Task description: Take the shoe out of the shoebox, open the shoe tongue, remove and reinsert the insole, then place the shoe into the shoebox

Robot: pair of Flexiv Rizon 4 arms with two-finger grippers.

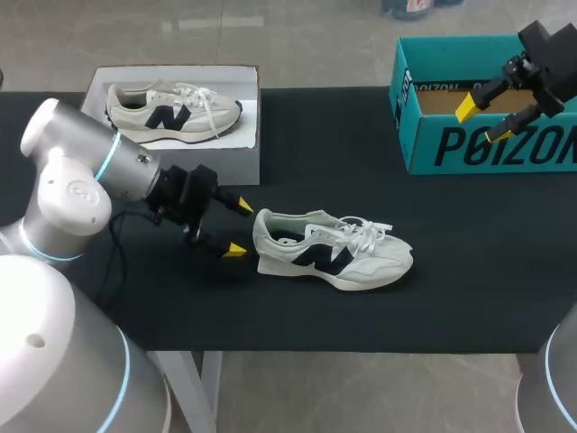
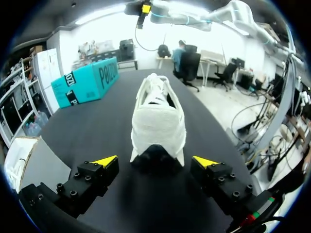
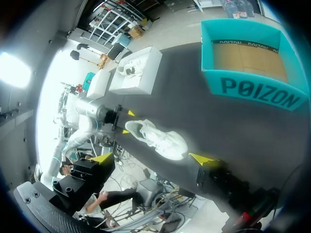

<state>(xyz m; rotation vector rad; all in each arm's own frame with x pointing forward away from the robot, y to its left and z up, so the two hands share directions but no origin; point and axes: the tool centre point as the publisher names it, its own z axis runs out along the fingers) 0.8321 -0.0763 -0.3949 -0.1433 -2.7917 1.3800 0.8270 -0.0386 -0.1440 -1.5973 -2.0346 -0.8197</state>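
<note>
A white sneaker (image 1: 329,250) with a dark side mark lies on its sole in the middle of the black table, toe to the right. My left gripper (image 1: 233,227) stands open just behind its heel; in the left wrist view the heel (image 2: 158,145) sits just ahead of and between the yellow tips, untouched. The teal shoebox (image 1: 487,104) stands open and empty at the back right. My right gripper (image 1: 482,122) hangs open above the box's front wall, holding nothing; from its wrist view the box (image 3: 248,68) and the sneaker (image 3: 158,138) lie far below.
A white box (image 1: 176,122) at the back left holds a second matching sneaker (image 1: 171,113). The left arm's cable trails over the table near the left edge. Bare black tabletop (image 1: 469,271) lies in front and to the right of the shoe.
</note>
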